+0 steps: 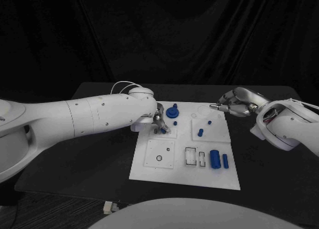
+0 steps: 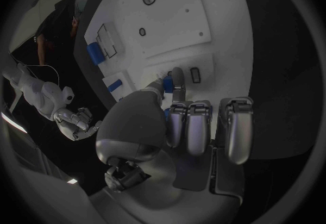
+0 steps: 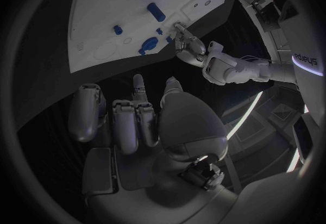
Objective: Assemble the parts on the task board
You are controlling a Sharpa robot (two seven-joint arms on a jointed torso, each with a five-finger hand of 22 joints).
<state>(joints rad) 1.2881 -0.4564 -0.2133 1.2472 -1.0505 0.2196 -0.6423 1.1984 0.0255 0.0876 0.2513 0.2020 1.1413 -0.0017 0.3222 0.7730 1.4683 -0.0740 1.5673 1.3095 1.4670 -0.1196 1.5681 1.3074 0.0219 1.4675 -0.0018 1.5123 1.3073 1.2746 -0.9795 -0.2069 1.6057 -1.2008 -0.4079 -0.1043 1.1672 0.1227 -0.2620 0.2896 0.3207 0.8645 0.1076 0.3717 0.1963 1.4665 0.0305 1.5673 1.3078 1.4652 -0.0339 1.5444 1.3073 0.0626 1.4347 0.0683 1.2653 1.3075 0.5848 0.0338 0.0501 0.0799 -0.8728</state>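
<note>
left hand (image 1: pixel 156 120) holds blue part above task board (image 1: pixel 169 167).

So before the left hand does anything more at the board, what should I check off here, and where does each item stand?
1. Left hand is over the task board: ok, its fingers are above the board's left part.
2. Left hand holds a part: ok, the left wrist view shows a small blue piece between its fingers.
3. Right hand is clear of the work: ok, it is off the board's far right corner, fingers curled in, nothing in it.
4. Round blue part is seated: not yet, it lies flat at the board's far side.
5. Blue cylinder is still to be placed: ok, it lies on the board's near right side.
</note>
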